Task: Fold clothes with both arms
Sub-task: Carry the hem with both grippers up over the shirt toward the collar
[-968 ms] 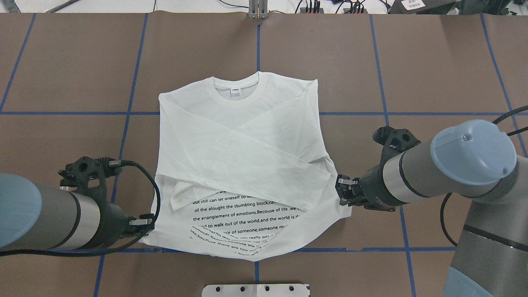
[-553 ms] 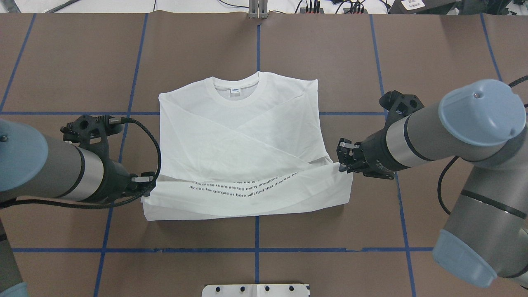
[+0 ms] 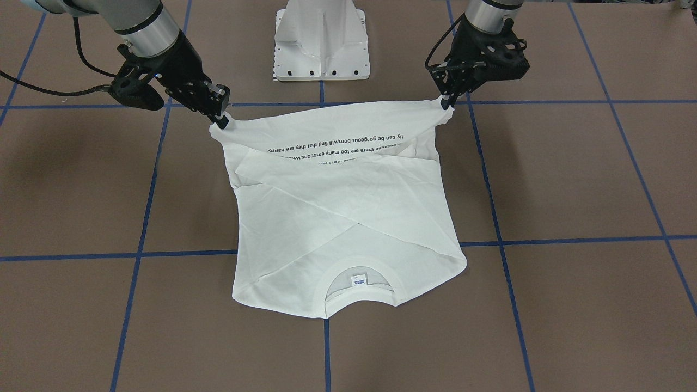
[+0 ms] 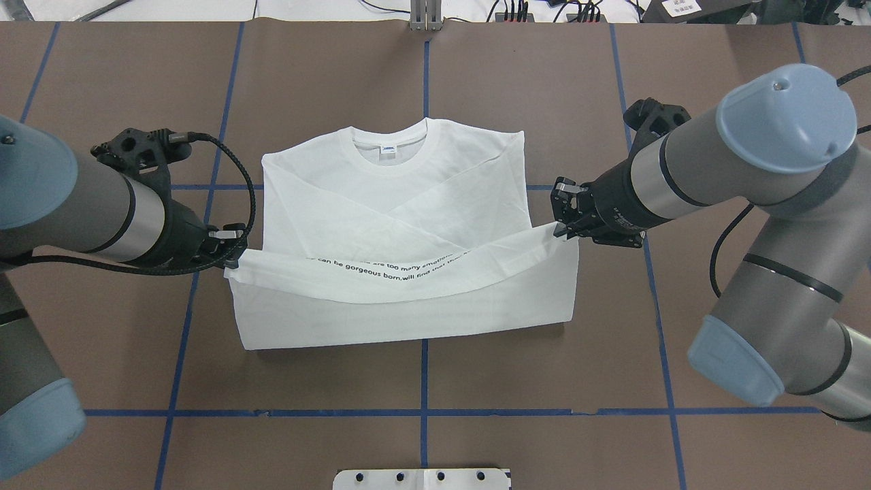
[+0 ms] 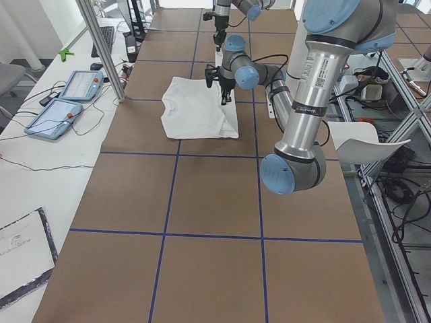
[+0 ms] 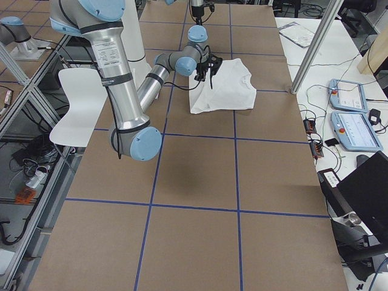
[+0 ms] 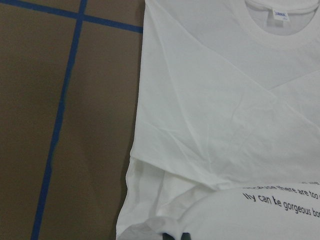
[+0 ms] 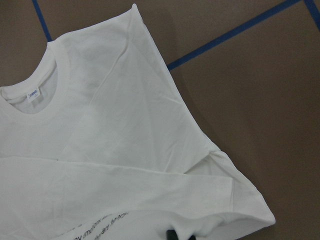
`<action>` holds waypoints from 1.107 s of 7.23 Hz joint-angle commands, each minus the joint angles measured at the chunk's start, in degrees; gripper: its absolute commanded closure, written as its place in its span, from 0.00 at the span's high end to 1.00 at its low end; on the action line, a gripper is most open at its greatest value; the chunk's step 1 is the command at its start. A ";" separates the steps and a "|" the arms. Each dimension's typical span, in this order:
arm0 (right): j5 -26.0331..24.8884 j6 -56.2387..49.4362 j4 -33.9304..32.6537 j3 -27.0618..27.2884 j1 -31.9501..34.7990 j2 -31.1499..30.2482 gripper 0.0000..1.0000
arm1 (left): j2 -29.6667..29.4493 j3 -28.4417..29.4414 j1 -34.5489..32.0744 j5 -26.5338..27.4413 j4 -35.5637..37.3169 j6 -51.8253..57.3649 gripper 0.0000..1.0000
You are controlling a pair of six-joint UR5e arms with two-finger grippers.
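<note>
Both arms travelled away from the robot's base, toward the collar end. Left gripper (image 4: 231, 257) and right gripper (image 4: 559, 229) carried the hem (image 4: 408, 289) of the T-shirt (image 4: 408, 184) up and forward. It went from lying over the near blue tape line (image 4: 544, 412) to hanging sagged across mid-body. The lower body doubled over, and a fold edge (image 4: 408, 338) formed, then crept slightly toward the collar. The printed text (image 4: 395, 267) went from several lines showing to roughly one. The lower sleeve ends became covered.
</note>
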 commanded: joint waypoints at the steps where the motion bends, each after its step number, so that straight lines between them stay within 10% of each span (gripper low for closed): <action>1: -0.12 -4.80 0.18 -4.75 2.42 2.36 0.00 | -2.03 5.75 -3.13 0.08 -4.52 0.11 0.00; 8: -0.30 -9.73 3.40 -24.79 5.50 14.67 0.00 | -7.39 28.34 -9.83 0.17 -22.63 3.01 0.00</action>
